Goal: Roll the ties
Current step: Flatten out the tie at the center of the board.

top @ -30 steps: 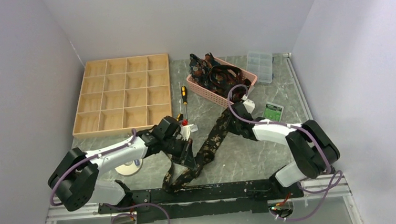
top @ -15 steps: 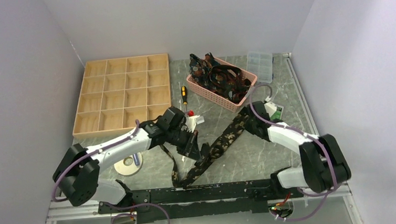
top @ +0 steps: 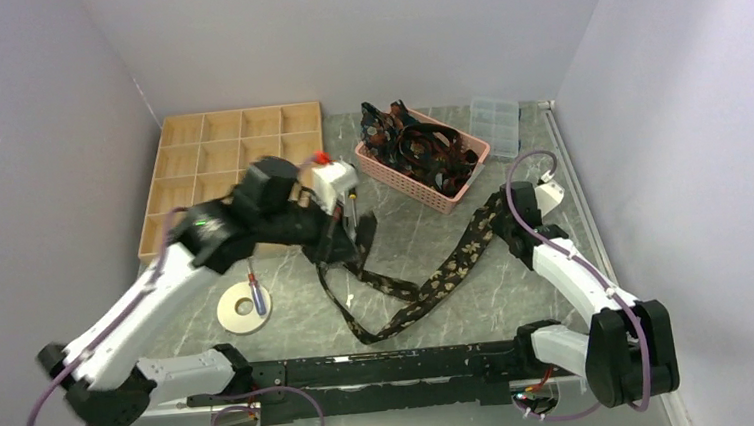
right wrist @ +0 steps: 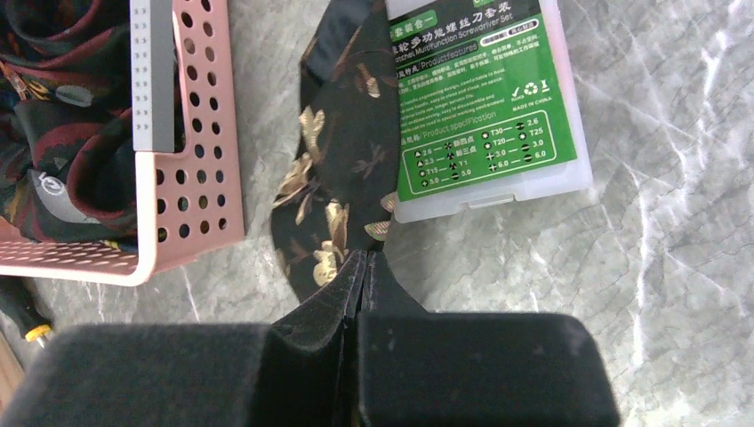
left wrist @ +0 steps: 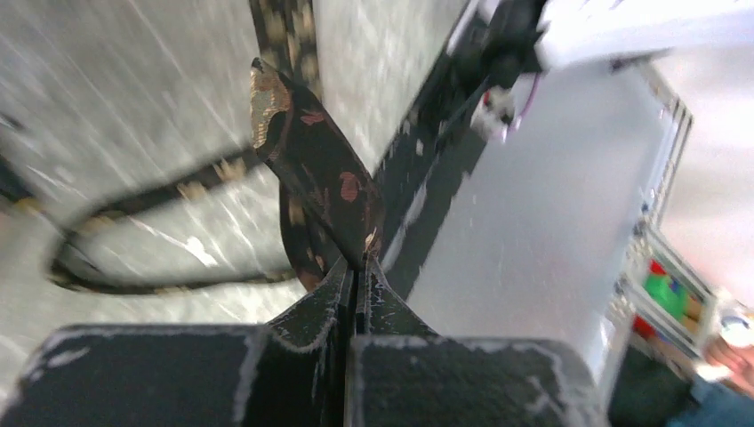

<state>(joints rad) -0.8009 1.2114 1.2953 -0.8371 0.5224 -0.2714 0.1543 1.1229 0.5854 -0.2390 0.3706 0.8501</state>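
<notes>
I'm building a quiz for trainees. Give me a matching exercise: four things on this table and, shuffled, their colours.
Things:
1. tie
2. basket
3. tray
4. tape roll

Colours:
a. white
b. pink
c. black with gold pattern
d. pale wood

Pairs: 1-c, 2-b, 3-d, 4-a

1. Tie (right wrist: 333, 191), just right of the basket: black woven cloth with a faint sheen and gold motifs.
2. Basket (right wrist: 191, 178): smooth pink plastic, perforated.
3. Table (right wrist: 667, 222) under the basket: grey, marble-look, smooth, slightly glossy.
4. Case (right wrist: 485, 191), right of the basket: clear plastic with a glossy green label.
5. Tray (top: 241, 111), left of the basket: pale matt wood.
</notes>
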